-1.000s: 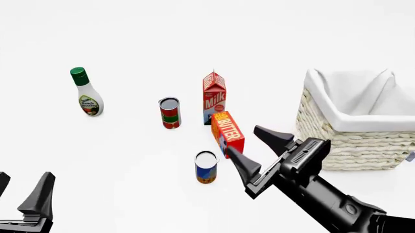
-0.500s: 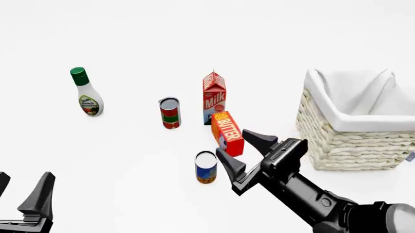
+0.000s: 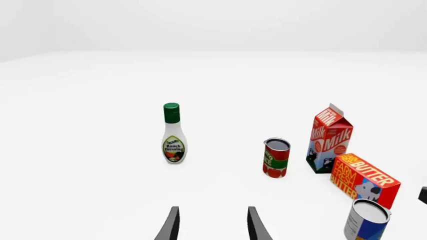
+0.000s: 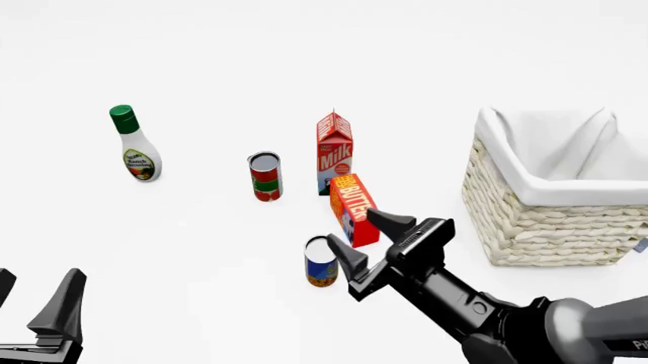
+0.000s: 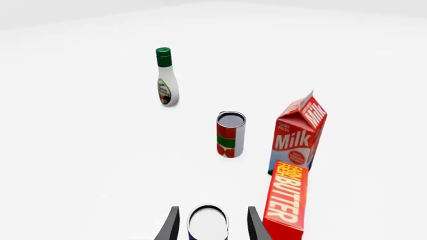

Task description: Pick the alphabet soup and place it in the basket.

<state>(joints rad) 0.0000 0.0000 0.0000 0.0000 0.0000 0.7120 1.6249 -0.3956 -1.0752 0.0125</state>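
The alphabet soup (image 4: pixel 321 263) is a small can with a silver top and a blue and orange label, standing upright in front of the butter box. My right gripper (image 4: pixel 365 236) is open just to the can's right, its left finger at the rim. In the right wrist view the alphabet soup's silver top (image 5: pixel 207 223) shows between the two spread fingers (image 5: pixel 172 226). The alphabet soup (image 3: pixel 366 221) also shows in the left wrist view. The basket (image 4: pixel 552 220), woven wicker with a white cloth lining, stands at the right. My left gripper (image 4: pixel 36 297) is open at the near left, holding nothing.
A butter box (image 4: pixel 356 208) stands right behind the soup can, close to the right gripper. Behind it is a milk carton (image 4: pixel 335 152). A red-and-green can (image 4: pixel 265 176) stands to the left of the carton, and a ranch dressing bottle (image 4: pixel 133 144) at the far left.
The right gripper has moved left and forward from near the basket to the soup can, staying open. The left arm and all objects have not moved.
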